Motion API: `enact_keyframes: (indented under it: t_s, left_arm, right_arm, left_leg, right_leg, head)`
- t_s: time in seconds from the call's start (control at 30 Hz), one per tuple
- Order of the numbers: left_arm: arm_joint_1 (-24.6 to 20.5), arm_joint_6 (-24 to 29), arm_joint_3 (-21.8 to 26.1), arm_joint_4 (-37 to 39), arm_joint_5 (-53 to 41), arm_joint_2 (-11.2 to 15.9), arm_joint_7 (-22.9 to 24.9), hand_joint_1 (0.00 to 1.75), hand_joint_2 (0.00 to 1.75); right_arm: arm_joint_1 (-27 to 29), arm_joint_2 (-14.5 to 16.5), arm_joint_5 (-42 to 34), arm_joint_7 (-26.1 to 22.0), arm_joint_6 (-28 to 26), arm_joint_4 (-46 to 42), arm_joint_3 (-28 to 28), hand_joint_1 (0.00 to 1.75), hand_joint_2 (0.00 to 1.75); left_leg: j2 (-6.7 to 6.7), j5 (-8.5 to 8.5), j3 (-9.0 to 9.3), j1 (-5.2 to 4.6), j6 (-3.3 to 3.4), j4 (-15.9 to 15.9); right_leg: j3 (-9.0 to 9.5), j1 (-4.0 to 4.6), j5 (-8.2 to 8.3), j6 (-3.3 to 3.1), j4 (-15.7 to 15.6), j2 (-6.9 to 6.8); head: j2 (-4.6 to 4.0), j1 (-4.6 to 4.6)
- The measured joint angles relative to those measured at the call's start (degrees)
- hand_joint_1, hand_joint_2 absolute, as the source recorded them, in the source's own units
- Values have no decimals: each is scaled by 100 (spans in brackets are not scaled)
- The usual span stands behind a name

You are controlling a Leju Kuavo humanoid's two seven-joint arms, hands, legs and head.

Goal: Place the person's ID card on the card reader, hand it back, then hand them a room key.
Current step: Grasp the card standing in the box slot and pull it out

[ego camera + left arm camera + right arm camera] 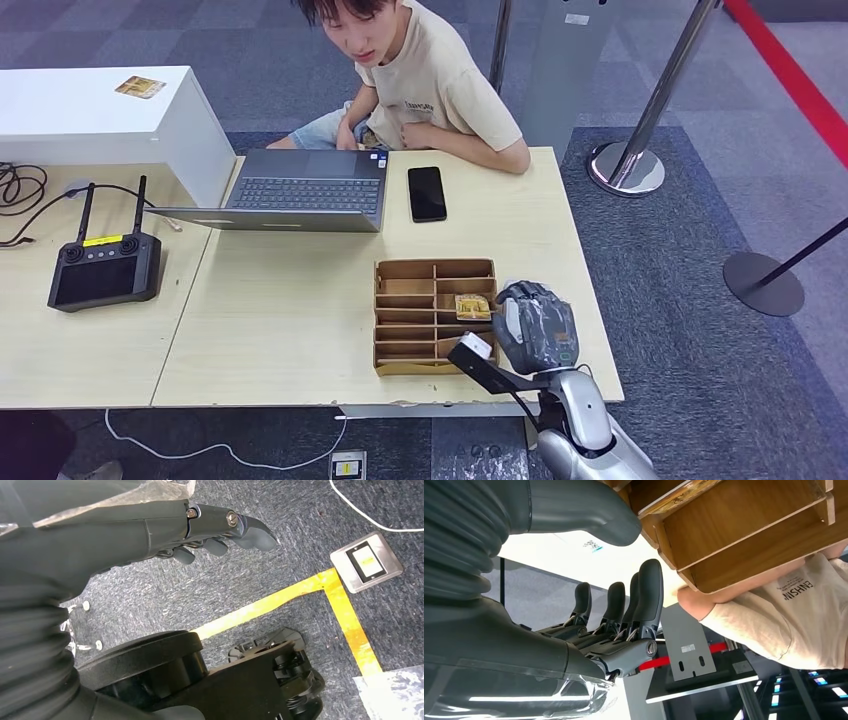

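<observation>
On the far left we have a white box (95, 115) with a small yellowish card (140, 87) lying on its top, too small to read. Below it on the pale wooden table (280, 320) sits a black handheld controller (105, 270) with two antennas up, cables trailing off the table's left edge.

Moving right, an open laptop (305, 190) stands with its screen raised, and just beside it a black phone (427, 193) lies face up. Behind them a person (420, 85) in a beige T-shirt leans over the far edge of the table, one forearm resting on it.

Now the cardboard organiser (436, 316), a brown tray split into slots. In one of its right-hand slots lies a gold, patterned card (473, 306), flat; we cannot make out its print, nor say whether it is the ID or a room key. In the right wrist view a sliver of that card (684, 491) peeks over a divider, mostly hidden by cardboard.

Just right of the tray is our right hand (536, 325), back up, touching or nearly touching the tray's right wall. From the wrist camera its fingers (650, 597) are bent and apart from the thumb, holding nothing.

Our left hand (220, 532) hangs low over grey carpet with yellow tape (300, 587) on it, fingers open, nothing in it.
</observation>
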Motion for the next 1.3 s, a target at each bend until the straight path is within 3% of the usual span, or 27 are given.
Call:
enact_keyframes:
  t_s: [0.47, 1.3]
  left_arm:
    - [0, 1, -1, 0, 13, 0, 0, 0, 175]
    - [0, 85, -2, 0, 59, -1, 9, 0, 175]
  right_arm:
    - [-6, -2, -8, 9, 10, 25, 61, 86, 175]
    - [122, -2, -124, 40, -148, 85, 63, 89, 175]
  left_leg:
    - [0, 0, 0, 0, 0, 0]
    - [1, 0, -1, 0, 0, 0]
  right_leg:
    - [0, 0, 0, 0, 0, 0]
    - [-2, 0, 0, 0, 0, 0]
  head:
    - [0, 0]
    - [0, 1]
